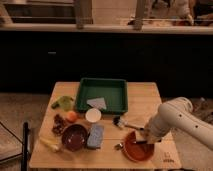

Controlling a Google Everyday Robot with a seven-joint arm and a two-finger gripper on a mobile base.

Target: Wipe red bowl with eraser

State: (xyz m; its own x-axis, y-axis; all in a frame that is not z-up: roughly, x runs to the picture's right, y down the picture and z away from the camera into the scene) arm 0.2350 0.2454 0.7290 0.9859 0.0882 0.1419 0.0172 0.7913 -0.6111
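Wooden table [145, 102] in mid-frame, dark counter behind.

Red bowl [131, 152] sits at the lower right of the table, close to the front edge. White arm [175, 117] enters from the right edge and bends down to it. Gripper [144, 140] is low over the bowl's right half, at or just inside the rim; contact with the bowl cannot be told. Whether the gripper is open or closed cannot be told either. The eraser cannot be picked out.

Small metallic item [119, 146] lies just left of the red bowl. Dark brush [120, 121] is above it.

Green tray [84, 95] at upper centre holds a grey-blue cloth [96, 103]. White cup [93, 115] stands just below the tray.

Lower left: maroon bowl [75, 137], with a light-blue pad [95, 136] touching its right side. Orange fruit [71, 116] and a green item [63, 102] lie further up the left side.
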